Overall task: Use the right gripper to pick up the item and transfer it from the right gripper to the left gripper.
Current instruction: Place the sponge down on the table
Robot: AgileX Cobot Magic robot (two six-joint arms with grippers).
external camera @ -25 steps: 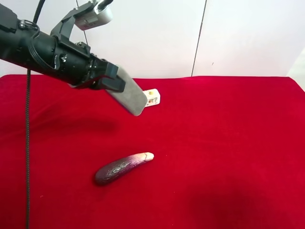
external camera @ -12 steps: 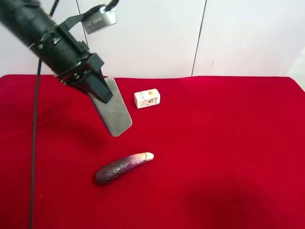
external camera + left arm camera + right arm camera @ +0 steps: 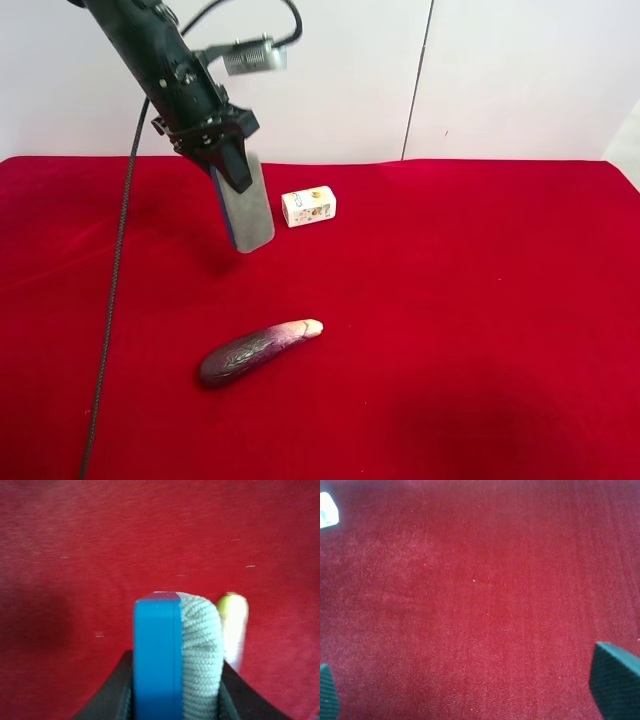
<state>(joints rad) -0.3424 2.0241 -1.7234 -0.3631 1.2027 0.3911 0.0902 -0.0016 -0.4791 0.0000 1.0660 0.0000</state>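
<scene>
2 grippers show here, and only 1 carries anything. The left gripper (image 3: pixel 235 172), on the all-black arm reaching in from the exterior high view's left, has its jaws pressed onto the item (image 3: pixel 248 212), pinching it by 1 end. The item hangs out of the jaws, its free end lowest, clear above the red cloth (image 3: pixel 470 300), grey face toward the camera. From the left wrist camera the item (image 3: pixel 176 650) is seen end-on between the 2 black jaws, blue layer on one side and grey knitted pad on the other, both flanks touching the jaws. Just beyond the free end lies the pale tip of the eggplant (image 3: pixel 233 625), blurred.

On the cloth, the small white box (image 3: pixel 309 207) sits just beside the hanging item, and the eggplant (image 3: pixel 255 352) lies well below the jaws.

The right gripper (image 3: pixel 475 690) has its 2 fingertips spread wide over bare cloth, nothing between them.
</scene>
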